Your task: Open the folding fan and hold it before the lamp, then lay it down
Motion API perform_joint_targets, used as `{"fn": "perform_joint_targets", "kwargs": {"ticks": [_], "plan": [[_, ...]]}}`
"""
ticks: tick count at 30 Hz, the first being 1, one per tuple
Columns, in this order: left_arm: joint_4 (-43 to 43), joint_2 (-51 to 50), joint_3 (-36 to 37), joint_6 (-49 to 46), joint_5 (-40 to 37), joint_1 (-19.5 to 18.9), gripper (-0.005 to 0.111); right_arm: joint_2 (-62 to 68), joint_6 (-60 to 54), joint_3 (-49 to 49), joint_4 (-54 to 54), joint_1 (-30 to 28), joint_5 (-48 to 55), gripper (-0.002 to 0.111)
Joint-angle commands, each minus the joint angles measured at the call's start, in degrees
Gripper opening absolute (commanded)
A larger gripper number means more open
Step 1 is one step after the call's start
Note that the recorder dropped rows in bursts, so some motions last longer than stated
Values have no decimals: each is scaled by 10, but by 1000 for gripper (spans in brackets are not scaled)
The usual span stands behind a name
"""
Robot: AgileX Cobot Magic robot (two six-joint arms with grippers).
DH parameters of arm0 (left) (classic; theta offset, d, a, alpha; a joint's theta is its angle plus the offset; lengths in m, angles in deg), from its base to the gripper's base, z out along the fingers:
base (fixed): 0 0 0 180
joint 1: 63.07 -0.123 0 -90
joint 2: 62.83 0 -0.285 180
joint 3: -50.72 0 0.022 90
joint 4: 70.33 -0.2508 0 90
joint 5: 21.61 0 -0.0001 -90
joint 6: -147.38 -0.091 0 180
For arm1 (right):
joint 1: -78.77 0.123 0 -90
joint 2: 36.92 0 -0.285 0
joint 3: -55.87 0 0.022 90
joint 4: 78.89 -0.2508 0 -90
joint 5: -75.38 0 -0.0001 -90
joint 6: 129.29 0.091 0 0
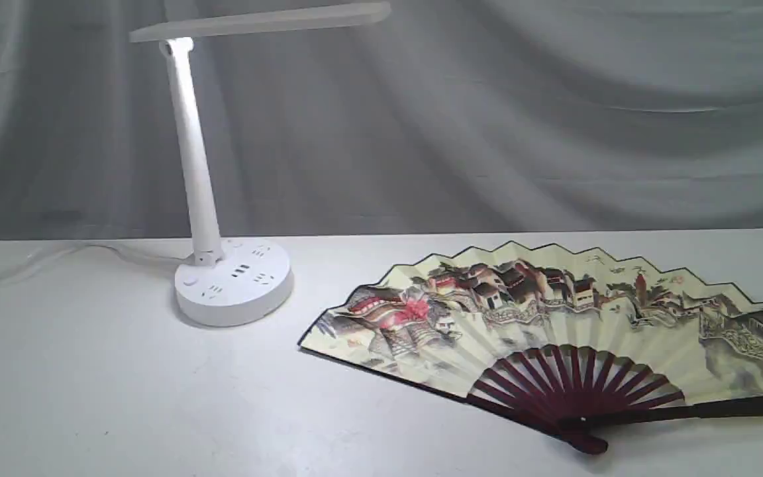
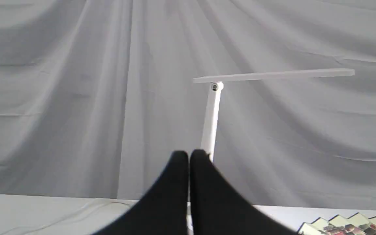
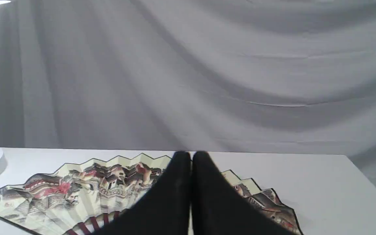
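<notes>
— Where is the folding fan (image 1: pixel 554 318) found?
— Spread flat on the surface (image 1: pixel 90 397), on the lamp's (image 1: pixel 199 165) right-arm side, its long axis running away from the lamp.
— And the end effectors?
— The left end effector (image 2: pixel 189 156) and right end effector (image 3: pixel 191 156) are closed and empty. The right is judged nearer, with the fan under it.

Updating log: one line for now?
folding fan: open, flat on table | lamp: upright, apart | left gripper: shut, empty | right gripper: shut, empty

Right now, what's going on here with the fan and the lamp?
Nothing is being handled at this moment. The fan lies spread open and flat on the table, to the right of the lamp and clear of its base. The left gripper and right gripper are both shut, empty and above the table, touching nothing. With the fan already open and laid down, the job looks about finished.
</notes>
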Motion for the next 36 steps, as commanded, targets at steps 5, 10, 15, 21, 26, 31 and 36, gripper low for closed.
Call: {"fn": "perform_joint_targets", "kwargs": {"ticks": [5, 10, 15, 21, 26, 31, 36], "plan": [[-11, 2, 73, -3, 72, 1, 0, -2, 2, 90, -8, 3, -96, 0], [-11, 2, 150, -3, 135, 1, 0, -2, 2, 146, -7, 3, -133, 0], [-24, 2, 152, -12, 123, 1, 0, -2, -5, 158, 8, 3, -110, 0], [-24, 2, 152, -20, 84, 1, 0, -2, -9, 158, 6, 3, -93, 0], [-24, 2, 152, -20, 53, 1, 0, -2, -9, 158, 6, 3, -91, 0], [-24, 2, 152, -20, 45, 1, 0, -2, -9, 158, 6, 3, -91, 0], [-24, 2, 152, -20, 45, 1, 0, -2, -9, 158, 6, 3, -91, 0]]}}
